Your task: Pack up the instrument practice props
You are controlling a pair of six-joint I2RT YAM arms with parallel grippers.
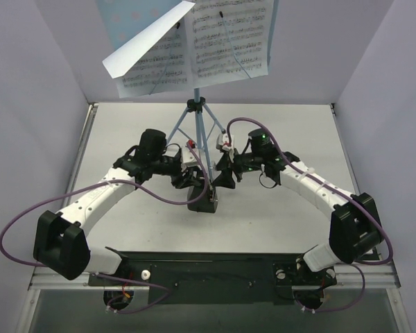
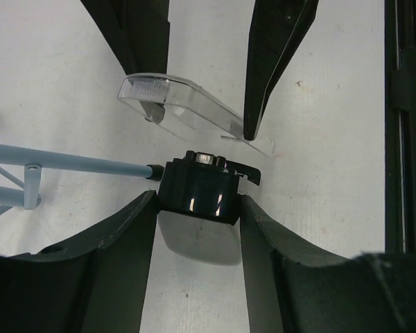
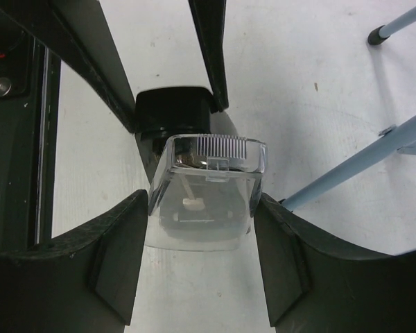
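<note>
The small dark metronome (image 1: 202, 200) is held above the table in front of the tripod. In the left wrist view its glossy black body (image 2: 197, 187) sits between the tips of my left gripper (image 2: 197, 202), which touch it on both sides. My right gripper (image 3: 201, 201) is shut on the metronome's clear cover (image 3: 206, 187), which lies tilted just beyond the black body (image 3: 172, 114). The two grippers face each other at the metronome, the left gripper (image 1: 193, 182) and the right gripper (image 1: 225, 177). The light-blue music stand (image 1: 119, 19) rises behind, with white sheet-music pages (image 1: 229, 38) on it and one page (image 1: 149, 41) folded over.
The stand's thin blue tripod legs (image 1: 184, 132) spread right behind both grippers, and one leg tip (image 2: 149, 170) nearly touches the metronome. A black rail (image 1: 208, 267) runs along the near table edge. Grey walls enclose the table on three sides.
</note>
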